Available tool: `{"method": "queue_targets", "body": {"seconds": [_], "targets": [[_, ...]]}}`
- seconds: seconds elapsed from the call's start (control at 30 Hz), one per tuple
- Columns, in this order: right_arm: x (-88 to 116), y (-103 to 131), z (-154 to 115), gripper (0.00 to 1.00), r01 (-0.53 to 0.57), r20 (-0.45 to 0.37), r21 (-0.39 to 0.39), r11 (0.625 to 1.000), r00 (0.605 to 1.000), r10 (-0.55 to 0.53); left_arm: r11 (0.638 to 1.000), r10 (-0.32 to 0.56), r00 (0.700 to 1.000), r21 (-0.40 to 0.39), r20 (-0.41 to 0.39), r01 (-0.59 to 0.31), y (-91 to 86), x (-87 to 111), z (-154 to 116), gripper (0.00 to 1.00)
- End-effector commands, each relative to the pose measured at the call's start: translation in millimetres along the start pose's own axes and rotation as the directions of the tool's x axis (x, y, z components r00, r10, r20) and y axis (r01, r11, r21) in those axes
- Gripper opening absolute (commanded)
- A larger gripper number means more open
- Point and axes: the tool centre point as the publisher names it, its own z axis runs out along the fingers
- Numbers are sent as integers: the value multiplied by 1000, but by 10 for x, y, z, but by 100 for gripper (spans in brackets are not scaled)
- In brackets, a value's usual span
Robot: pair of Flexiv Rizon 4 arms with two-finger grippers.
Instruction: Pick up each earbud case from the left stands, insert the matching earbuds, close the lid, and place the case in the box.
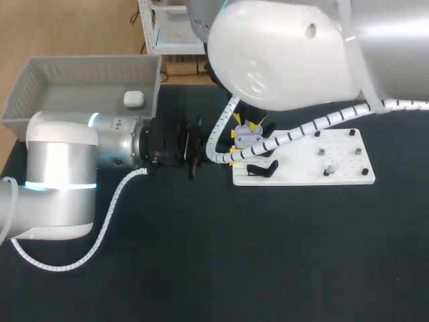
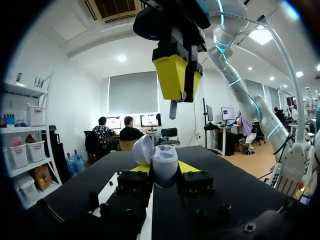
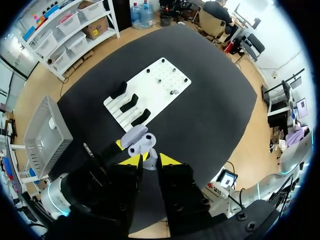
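Note:
A lavender earbud case with its lid up sits between the yellow tips of my left gripper, which is shut on it. In the head view this case hangs over the left end of the white board. Directly above the case is my right gripper, shut on a small grey earbud that points down at the open case. In the right wrist view the earbud shows between the right gripper's own tips, just over the case.
Black stands line the board's left part, and one black stand lies by the case. Small earbuds rest on the board's right part. The grey box at the back left holds a white case.

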Motion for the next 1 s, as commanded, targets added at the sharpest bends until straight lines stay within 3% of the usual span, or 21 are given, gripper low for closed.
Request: {"method": "queue_targets", "body": {"seconds": [0.03,1.0], "targets": [[-13,42,50,0,0,-11,-3,1000,1000,0,1000,2,1000,-6,0,-2,-16,-2,2,0],[-11,51,280,0,-13,-84,43,999,996,16,1000,2,1000,-6,0,-2,-16,-2,2,0]]}}
